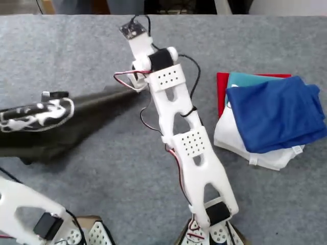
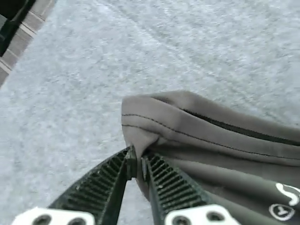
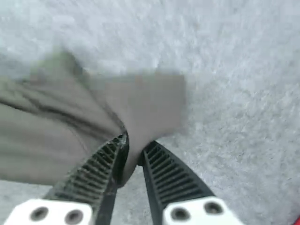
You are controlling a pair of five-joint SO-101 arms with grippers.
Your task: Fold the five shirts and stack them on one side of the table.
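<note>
Pinching a seamed edge of the dark shirt [image 2: 211,140], your left gripper [image 2: 137,166] has its ribbed jaws pressed together on a bunched fold of cloth, tips almost meeting. Your right gripper [image 3: 133,143] likewise clamps a flap of the same shirt, with cloth draped over one finger. In the high view the dark shirt [image 1: 76,122], which has a white print, is held up as a long bunched strip over the grey table [image 1: 127,199]. It is well apart from the folded stack [image 1: 271,120], and one corner is drawn to a point under the wrist of the right arm [image 1: 179,122]. That arm stands between the stack and the shirt and does not touch the stack. On the stack the blue shirt [image 1: 278,112] is on top and the white shirt [image 1: 235,145] under it. A teal shirt [image 1: 245,79] and a red shirt [image 1: 222,87] show as edges at the stack's far side; you cannot tell their order. The arm's own wrist covers the right gripper's fingertips in the high view. The dark shirt's end farthest from the stack is cut off at the frame edge. You cannot tell which part of the shirt the right gripper holds.
</note>
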